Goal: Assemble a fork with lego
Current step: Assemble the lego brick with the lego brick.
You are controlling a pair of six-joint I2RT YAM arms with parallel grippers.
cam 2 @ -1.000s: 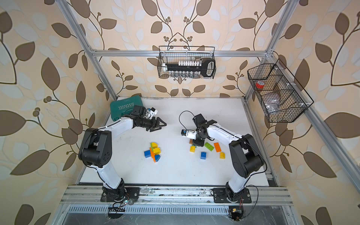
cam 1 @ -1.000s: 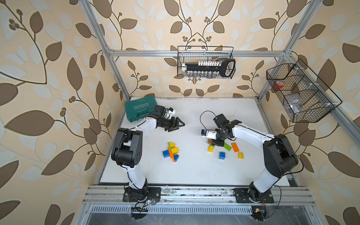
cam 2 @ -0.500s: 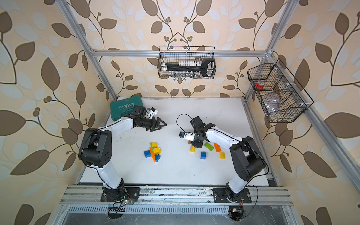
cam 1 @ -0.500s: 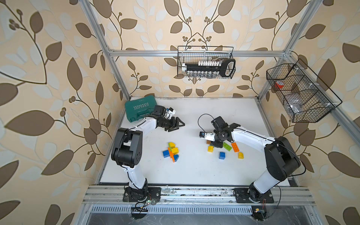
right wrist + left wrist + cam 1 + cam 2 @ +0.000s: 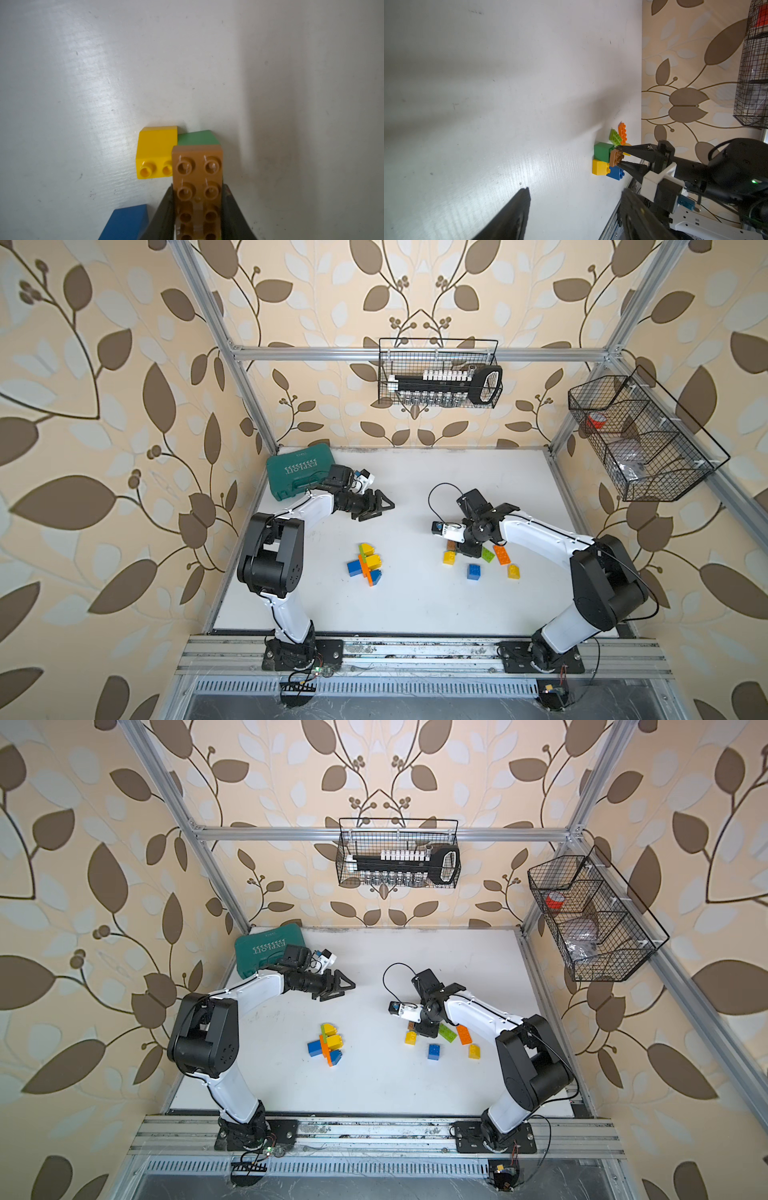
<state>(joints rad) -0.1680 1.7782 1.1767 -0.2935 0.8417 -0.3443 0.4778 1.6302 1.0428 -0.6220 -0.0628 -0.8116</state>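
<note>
My right gripper is shut on a long brown lego brick, studs facing the camera. The brick's free end lies over a green square brick, next to a yellow one. The left wrist view shows the same grip on the brown brick amid the loose bricks. In both top views the right gripper points down at that cluster. A joined group of yellow, orange and blue bricks lies mid-table. My left gripper hovers open and holds nothing.
Loose bricks lie by the right gripper: yellow, light green, orange, blue, yellow. A teal tool case sits at the back left. Wire baskets hang on the walls.
My right wrist has shifted slightly to the right with the brown brick in its grip. The left arm has not moved.
</note>
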